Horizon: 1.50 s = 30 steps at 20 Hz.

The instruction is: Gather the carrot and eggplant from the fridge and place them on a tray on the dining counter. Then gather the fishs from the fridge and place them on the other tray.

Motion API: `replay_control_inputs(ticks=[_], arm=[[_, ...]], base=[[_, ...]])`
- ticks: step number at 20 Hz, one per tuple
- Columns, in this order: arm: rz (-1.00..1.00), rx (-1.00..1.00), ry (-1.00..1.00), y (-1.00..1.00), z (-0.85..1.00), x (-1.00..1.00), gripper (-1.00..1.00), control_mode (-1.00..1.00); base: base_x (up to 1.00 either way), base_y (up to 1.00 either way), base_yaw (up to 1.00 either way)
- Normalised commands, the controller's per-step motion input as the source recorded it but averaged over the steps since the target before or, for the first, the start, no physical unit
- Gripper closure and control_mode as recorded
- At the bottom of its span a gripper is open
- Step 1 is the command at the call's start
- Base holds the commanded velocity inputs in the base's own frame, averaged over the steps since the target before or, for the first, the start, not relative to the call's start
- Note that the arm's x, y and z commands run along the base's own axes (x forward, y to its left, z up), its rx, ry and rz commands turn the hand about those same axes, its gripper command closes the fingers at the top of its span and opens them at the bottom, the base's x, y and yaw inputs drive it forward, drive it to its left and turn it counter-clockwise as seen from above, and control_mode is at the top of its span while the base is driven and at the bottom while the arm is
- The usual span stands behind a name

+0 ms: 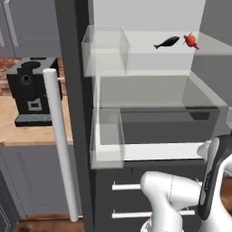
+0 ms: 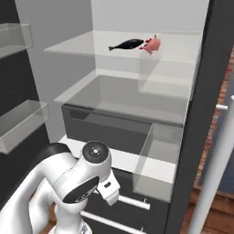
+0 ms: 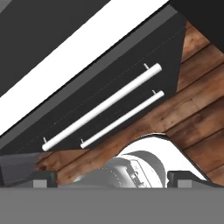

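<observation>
Gripper [image 3: 112,177] jaws stand spread wide with nothing between them, pointing down at the fridge's [image 1: 79,113] two pale drawer bars [image 3: 103,107] and the wooden floor [image 3: 192,87] beneath. Arm's folded low in front of the fridge, doors swung open, so the hand looks parked, well below anything worth grabbing. Up on the fridge's top glass shelf [image 2: 87,45] lies one dark slim fish [image 2: 125,44], and just beside it, toward the right door, a reddish fish [image 2: 151,45]. No carrot or eggplant on those shelves, so my read: fish round next, and it calls for a long reach upward.
</observation>
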Motion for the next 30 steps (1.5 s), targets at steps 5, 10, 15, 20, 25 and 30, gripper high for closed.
replay_control_inputs(ticks=[5,10,15,20,25,30], arm=[[0.00,0.00,0.00,0.00,0.00,0.00,-1.00,1.00],[0.00,0.00,0.00,0.00,0.00,0.00,-1.00,1.00],[0.00,0.00,0.00,0.00,0.00,0.00,-1.00,1.00],[0.00,0.00,0.00,0.00,0.00,0.00,-1.00,1.00],[0.01,0.01,0.00,0.00,0.06,0.16,-1.00,-1.00],[0.08,0.03,-0.10,-0.11,0.82,0.65,-1.00,-1.00]], base=[[0.43,0.49,-0.21],[0.55,0.39,-0.07],[0.48,-0.15,0.00],[0.29,-0.31,0.00],[0.40,-0.09,0.00],[0.00,0.00,0.00]])
